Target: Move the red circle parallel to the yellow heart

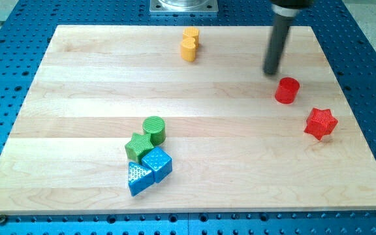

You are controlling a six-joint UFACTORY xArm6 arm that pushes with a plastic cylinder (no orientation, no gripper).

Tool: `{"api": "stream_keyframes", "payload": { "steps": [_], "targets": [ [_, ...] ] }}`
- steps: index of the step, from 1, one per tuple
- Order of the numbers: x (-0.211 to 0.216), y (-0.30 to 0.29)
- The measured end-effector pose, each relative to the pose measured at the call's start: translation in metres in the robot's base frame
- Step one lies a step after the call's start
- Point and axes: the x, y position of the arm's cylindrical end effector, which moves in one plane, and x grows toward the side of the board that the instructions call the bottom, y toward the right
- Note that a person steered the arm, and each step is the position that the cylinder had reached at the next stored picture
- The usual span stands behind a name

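Note:
The red circle (287, 90) is a short red cylinder on the wooden board at the view's right, a little above the middle. The yellow heart (189, 44) sits near the view's top edge of the board, left of the rod. My tip (271, 72) rests on the board just up and left of the red circle, a small gap between them. The dark rod rises from there out of the view's top.
A red star (321, 123) lies down and right of the red circle. A cluster sits at the lower middle-left: a green circle (154, 129), a green star (137, 147), a blue cube (157, 163) and a blue triangle (139, 177). The board's (77, 85) right edge is near the red blocks.

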Motion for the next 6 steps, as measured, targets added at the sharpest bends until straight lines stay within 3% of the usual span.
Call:
{"api": "stream_keyframes", "payload": {
  "steps": [1,2,3,4,5,6],
  "targets": [
    [0.065,0.048],
    [0.070,0.027],
    [0.041,0.002],
    [0.023,-0.033],
    [0.021,-0.159],
    [0.024,-0.198]
  ]
}}
